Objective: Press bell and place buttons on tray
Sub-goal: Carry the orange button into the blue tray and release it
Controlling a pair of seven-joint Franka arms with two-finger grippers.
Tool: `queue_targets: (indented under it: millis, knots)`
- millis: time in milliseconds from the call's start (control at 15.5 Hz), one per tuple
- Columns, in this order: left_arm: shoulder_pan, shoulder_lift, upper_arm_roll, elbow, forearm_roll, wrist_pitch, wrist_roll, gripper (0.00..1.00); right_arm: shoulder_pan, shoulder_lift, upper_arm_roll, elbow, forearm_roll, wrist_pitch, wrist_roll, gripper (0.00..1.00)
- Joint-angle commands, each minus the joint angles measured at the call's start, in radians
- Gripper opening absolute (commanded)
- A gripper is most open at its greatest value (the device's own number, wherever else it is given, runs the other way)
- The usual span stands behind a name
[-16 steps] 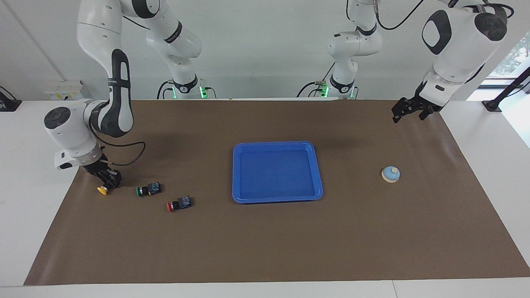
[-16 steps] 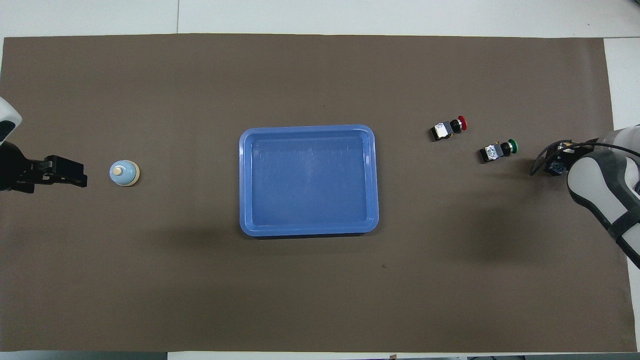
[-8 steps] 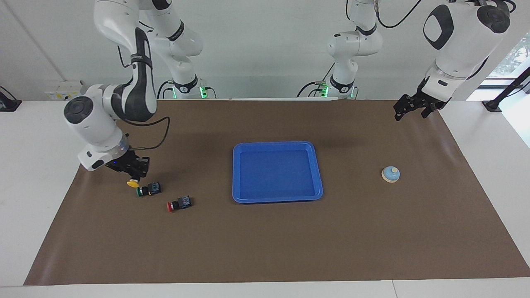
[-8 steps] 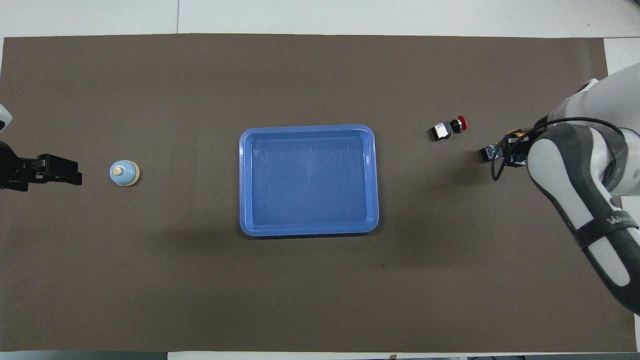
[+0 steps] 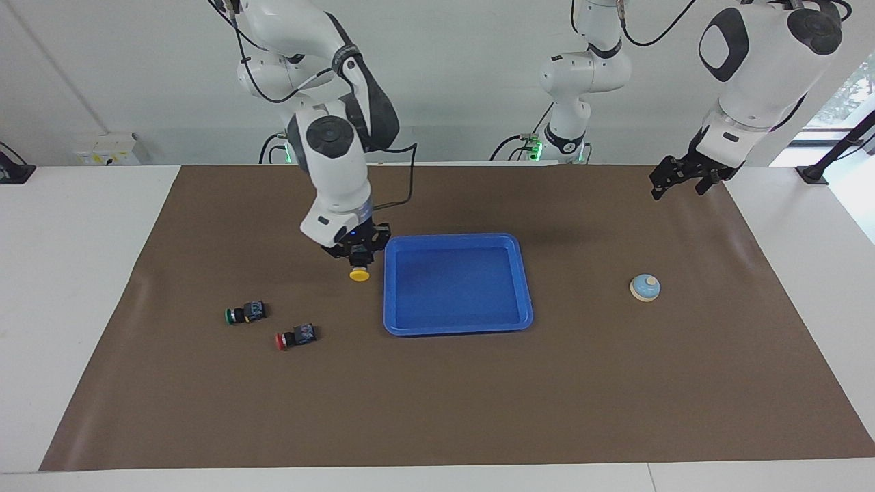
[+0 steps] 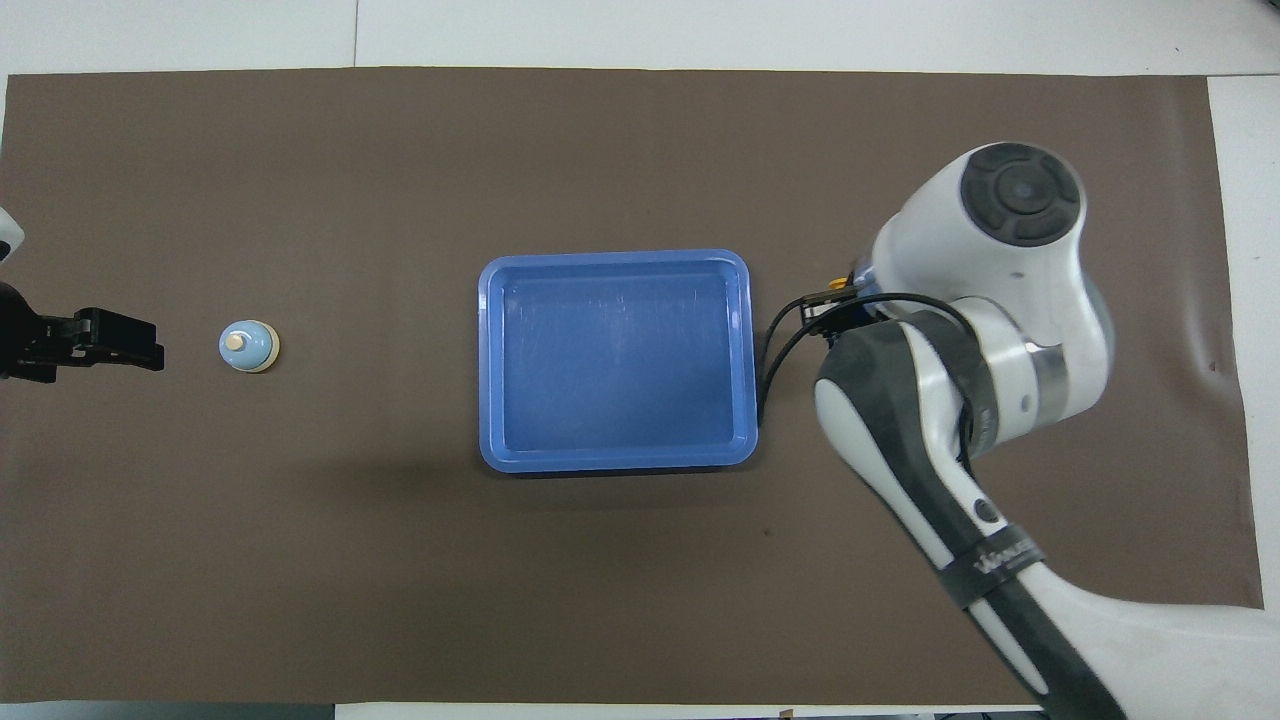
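A blue tray [image 5: 525, 287], a light-blue bell [image 5: 644, 288] (cream knob), yellow [image 5: 359, 274], green [image 5: 245, 313] and red-capped buttons [image 5: 294, 337], brown mat [image 5: 437, 410].

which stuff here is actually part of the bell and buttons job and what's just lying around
Part of the job:
- bell
- blue tray
- yellow button, held in the right claw beside the tray
- green button
- red button
- left claw, open, waiting

Just there:
- brown mat
- wall socket box
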Motion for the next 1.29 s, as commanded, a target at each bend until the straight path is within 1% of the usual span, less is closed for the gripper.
queue_targets:
  millis: [0,193,322,580,644,773,967,1096,1225]
  knots:
    - [-0.009,-0.008,0.011,0.002,-0.003,0.002,-0.003,1.00,0.053,0.057,-0.008,0.002,0.057,0.036,0.048,0.00]
    - [-0.009,-0.008,0.011,0.002,-0.003,0.002,-0.003,1.00,0.084,0.097,-0.008,-0.021,0.057,0.111,0.100,0.00]
    - [-0.009,-0.008,0.011,0.002,-0.003,0.002,-0.003,1.00,0.078,0.099,-0.008,-0.045,0.057,0.145,0.098,0.00]
    - [-0.009,-0.008,0.011,0.002,-0.003,0.002,-0.003,1.00,0.073,0.103,-0.008,-0.057,0.057,0.179,0.098,0.00]
    - [-0.009,-0.008,0.011,0.002,-0.003,0.002,-0.003,1.00,0.075,0.102,-0.008,-0.079,0.056,0.197,0.098,0.00]
    - [-0.009,-0.008,0.011,0.002,-0.003,0.002,-0.003,1.00,0.078,0.094,-0.008,-0.106,0.056,0.211,0.101,0.99]
    - [-0.009,-0.008,0.011,0.002,-0.003,0.002,-0.003,1.00,0.079,0.092,-0.008,-0.078,0.056,0.173,0.131,1.00]
    - [-0.009,-0.008,0.011,0.002,-0.003,0.002,-0.003,1.00,0.055,0.088,-0.017,-0.018,0.056,0.078,0.115,1.00]
    - [-0.009,-0.008,0.011,0.002,-0.003,0.002,-0.003,1.00,-0.034,0.047,-0.019,-0.002,0.056,0.016,0.016,1.00]
